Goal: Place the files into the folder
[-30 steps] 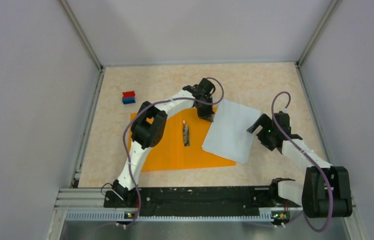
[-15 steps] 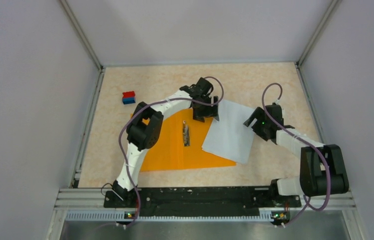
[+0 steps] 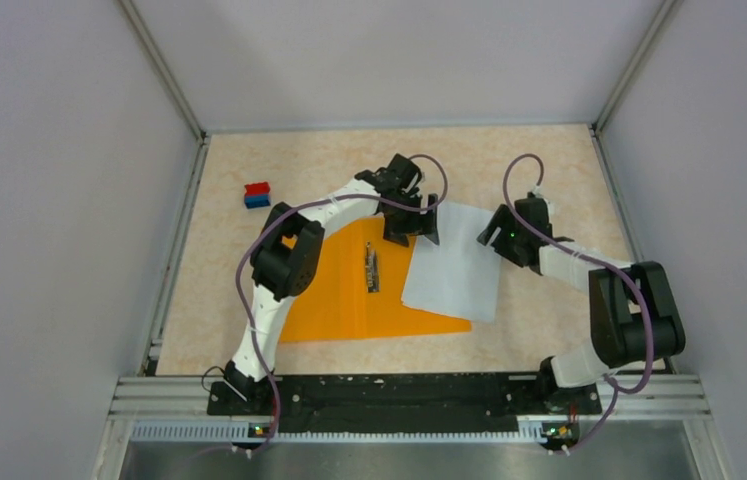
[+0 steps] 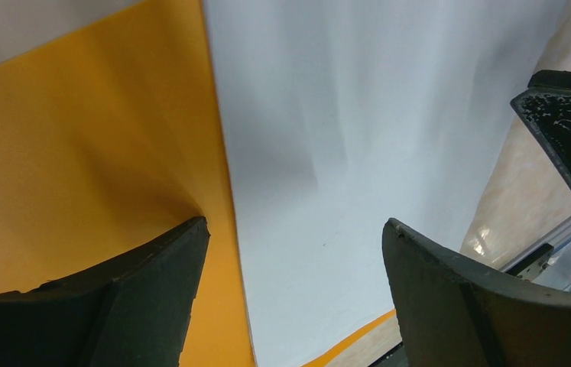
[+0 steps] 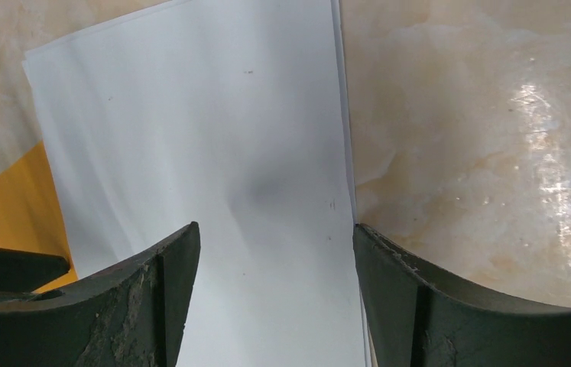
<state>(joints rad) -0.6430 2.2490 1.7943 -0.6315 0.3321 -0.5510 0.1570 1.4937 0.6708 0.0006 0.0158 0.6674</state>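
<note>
The files (image 3: pixel 454 265) are a stack of white sheets lying flat, their left part on the open orange folder (image 3: pixel 339 290) and their right part on the table. The folder's metal clip (image 3: pixel 372 268) is bare. My left gripper (image 3: pixel 412 228) hangs open over the files' far left edge. In the left wrist view its fingers (image 4: pixel 152 290) straddle the line where the files (image 4: pixel 343 153) meet the folder (image 4: pixel 76 138). My right gripper (image 3: pixel 494 235) is open over the files' far right edge. The files (image 5: pixel 206 138) lie between and below its fingers (image 5: pixel 420 298), ungripped.
A small red-and-blue block (image 3: pixel 257 194) sits at the far left of the table. Grey walls close in the left, right and far sides. The black rail (image 3: pixel 399 395) with the arm bases runs along the near edge.
My left gripper was shut at the files' far left corner and has opened there. My right arm has swung left and farther out, up to the files' right edge, its jaws narrowing a little.
</note>
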